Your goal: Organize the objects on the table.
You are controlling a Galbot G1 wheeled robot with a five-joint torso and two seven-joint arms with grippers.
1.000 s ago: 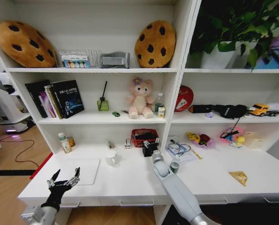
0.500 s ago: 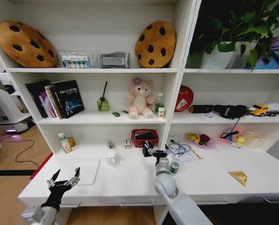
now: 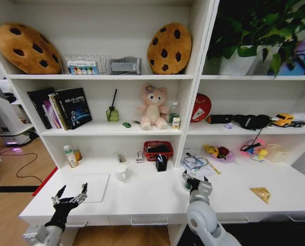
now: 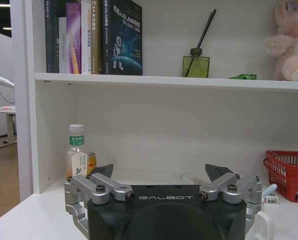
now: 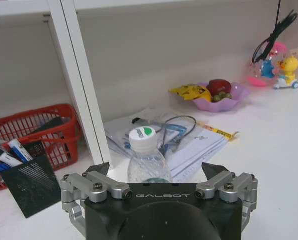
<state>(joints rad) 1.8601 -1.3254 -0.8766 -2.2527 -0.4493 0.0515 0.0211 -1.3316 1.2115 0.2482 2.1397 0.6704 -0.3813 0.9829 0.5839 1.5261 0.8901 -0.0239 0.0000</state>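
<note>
The right pincer (image 3: pixel 194 182) was held low over the white counter (image 3: pixel 142 197), just right of the shelving's central upright (image 3: pixel 185 128), with its jaws spread open. In the right wrist view the two fingertips (image 5: pixel 98 168) stood apart on either side of a small clear bottle (image 5: pixel 146 160) with a white-and-green cap; the bottle sat between them, and contact could not be made out. Beyond the bottle lay a sheaf of papers (image 5: pixel 189 145) with a cable across them, and beyond that a pink dish of fruit (image 5: pixel 219 95). Left of the upright, a black mesh pen holder (image 3: pixel 161 163) was seen standing before a red basket (image 3: pixel 158 149).

The left pincer (image 3: pixel 70 197) was held at the counter's front left corner, beside a flat white rectangular slab (image 3: pixel 88 187), with its fingers (image 4: pixel 101 171) spread wide and nothing between them.

A tiny green toy car (image 3: pixel 126 124) was set on the middle shelf, left of the pink plush bear (image 3: pixel 153 107) and right of a green diffuser bottle (image 3: pixel 113 114). A white mug (image 3: pixel 121 173) was placed on the counter left of the pen holder.
</note>
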